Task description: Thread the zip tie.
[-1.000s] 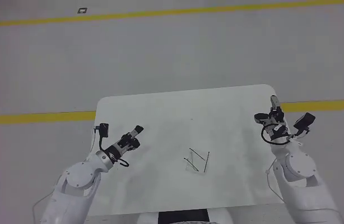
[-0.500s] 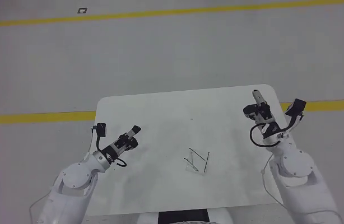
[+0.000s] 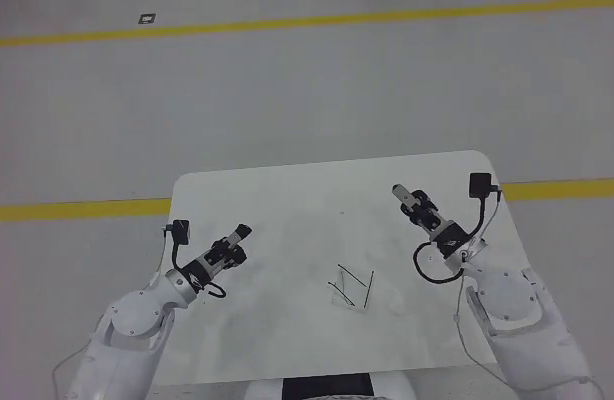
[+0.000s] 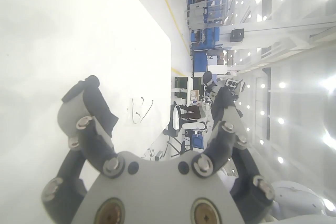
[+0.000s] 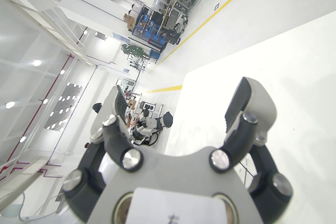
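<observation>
— What has altered?
— The right gripper, fingers spread and empty, has been swung inward over the white rounded table. The left gripper, likewise spread, is scarcely shifted.
— The thin black plastic zip ties?
— Untouched, lying between both arms; grasping judged not begun.

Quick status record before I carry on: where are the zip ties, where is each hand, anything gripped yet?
zip ties: a few thin black ones lying close together on the table, front middle
left hand: open, empty, over the table's left part, clear of the ties
right hand: open, empty, over the table's right part, clear of the ties
threading: not yet begun
</observation>
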{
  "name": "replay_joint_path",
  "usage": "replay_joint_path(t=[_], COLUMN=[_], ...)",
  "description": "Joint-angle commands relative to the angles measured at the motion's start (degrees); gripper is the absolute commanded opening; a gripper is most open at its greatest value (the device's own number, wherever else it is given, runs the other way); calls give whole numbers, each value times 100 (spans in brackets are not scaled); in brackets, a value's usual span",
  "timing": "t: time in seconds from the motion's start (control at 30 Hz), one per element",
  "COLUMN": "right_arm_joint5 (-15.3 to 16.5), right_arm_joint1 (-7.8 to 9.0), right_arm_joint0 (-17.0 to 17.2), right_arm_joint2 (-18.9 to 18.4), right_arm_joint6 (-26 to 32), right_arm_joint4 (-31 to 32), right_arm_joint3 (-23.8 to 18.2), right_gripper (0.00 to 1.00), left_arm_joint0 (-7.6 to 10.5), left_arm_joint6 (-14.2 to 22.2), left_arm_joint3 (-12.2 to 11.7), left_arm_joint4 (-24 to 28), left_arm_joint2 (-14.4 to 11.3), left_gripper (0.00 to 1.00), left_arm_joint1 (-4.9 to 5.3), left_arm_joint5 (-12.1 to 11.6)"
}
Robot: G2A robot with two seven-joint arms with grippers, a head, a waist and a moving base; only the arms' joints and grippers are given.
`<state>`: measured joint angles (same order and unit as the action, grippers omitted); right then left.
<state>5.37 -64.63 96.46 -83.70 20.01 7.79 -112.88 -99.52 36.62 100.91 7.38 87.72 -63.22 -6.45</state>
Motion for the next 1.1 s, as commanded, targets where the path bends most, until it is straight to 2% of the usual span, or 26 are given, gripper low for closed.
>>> replay_joint_path(t=[0.0,0.1,0.2,0.27,0.4,0.8,0.87,1.07], right_arm_joint5=[67,211,345,423,700,700,964,1048], right_arm_joint1=[19,86,129,146,173,173,209,189], right_arm_joint0=[-47,-259,-456,-526,-567,-567,-701,-1200], right_arm_joint2=[25,220,427,556,784,784,1024,1723], right_arm_joint6=[165,888,1485,1686,2122,2122,2687,3918], right_arm_joint4=[318,1574,2379,2833,3190,3190,3940,4169], right_arm_joint3=[-69,-153,-89,-106,-163,-163,-365,-307], right_gripper=[100,100,100,100,100,100,100,100], left_arm_joint0=[0,0,0,0,0,0,0,0], left_arm_joint6=[0,0,0,0,0,0,0,0], left_arm_joint3=[0,0,0,0,0,0,0,0], left_arm_joint4=[0,0,0,0,0,0,0,0], left_arm_joint2=[0,0,0,0,0,0,0,0], left_gripper=[100,100,100,100,100,100,100,100], left_arm_joint1=[0,0,0,0,0,0,0,0], left_arm_joint5=[0,0,0,0,0,0,0,0])
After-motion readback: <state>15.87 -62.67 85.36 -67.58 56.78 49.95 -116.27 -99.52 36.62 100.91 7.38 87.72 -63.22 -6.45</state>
